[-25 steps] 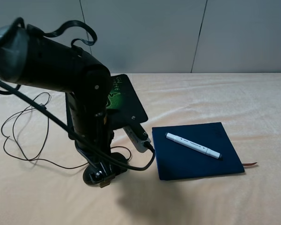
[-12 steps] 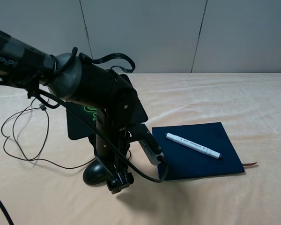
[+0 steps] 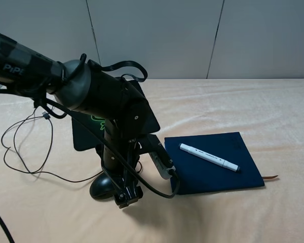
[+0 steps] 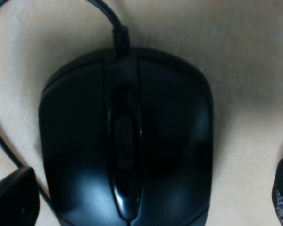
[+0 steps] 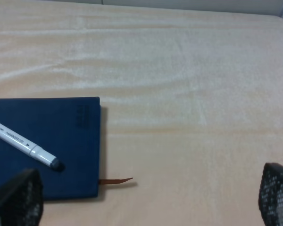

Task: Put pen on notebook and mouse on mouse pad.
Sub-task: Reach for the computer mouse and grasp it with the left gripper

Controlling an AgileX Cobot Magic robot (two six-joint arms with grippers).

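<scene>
The glossy black mouse point(image 3: 100, 188) lies on the cloth in front of the mouse pad point(image 3: 85, 134), off the pad. My left gripper point(image 3: 117, 191) is lowered over it and open. In the left wrist view the mouse point(image 4: 127, 141) fills the picture and the gripper point(image 4: 148, 200) has one fingertip on each side of it. The white pen point(image 3: 209, 157) lies across the navy notebook point(image 3: 220, 174). My right gripper point(image 5: 144, 200) is open with nothing in it, held high, well away from the notebook point(image 5: 66, 155) and pen point(image 5: 23, 143). It is out of the high view.
The mouse's thin black cable point(image 3: 25, 147) loops over the cloth to the left. My left arm hides much of the mouse pad. A brown ribbon point(image 5: 115, 181) sticks out of the notebook. Bare beige cloth point(image 3: 253, 109) stretches to the right.
My left arm has swung right and settled lower over the mouse. The mouse, pen and notebook have not moved. The right gripper stays open.
</scene>
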